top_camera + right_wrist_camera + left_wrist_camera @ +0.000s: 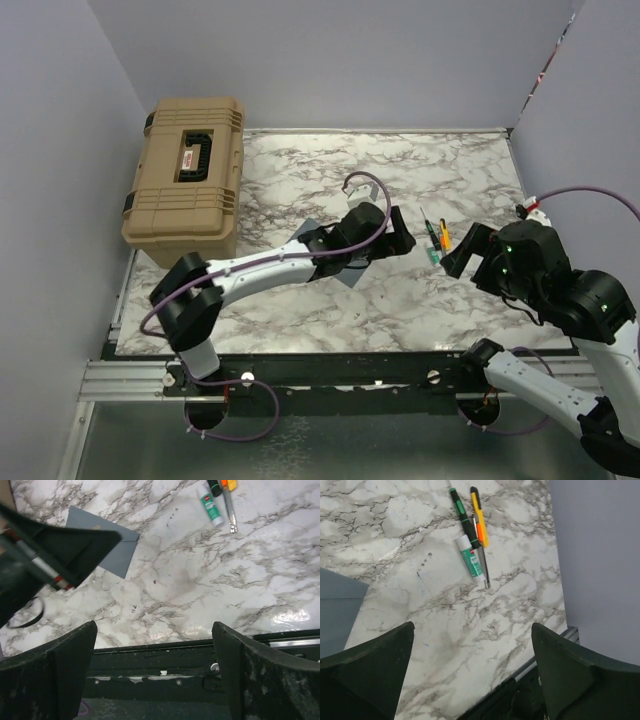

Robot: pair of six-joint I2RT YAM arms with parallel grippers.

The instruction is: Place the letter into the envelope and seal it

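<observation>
Hovering with left gripper point(472, 626) spread empty, just right of envelope point(122, 552) lying under that arm; right gripper point(153, 625) released too, farther off.

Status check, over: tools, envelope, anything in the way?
Left tool open, empty. Right tool open, empty. Envelope flat, partly under left arm; letter not in view. Glue stick, pen, cutter apart from envelope.

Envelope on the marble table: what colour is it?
The envelope is plain slate blue-grey, shown best in the right wrist view.
</observation>
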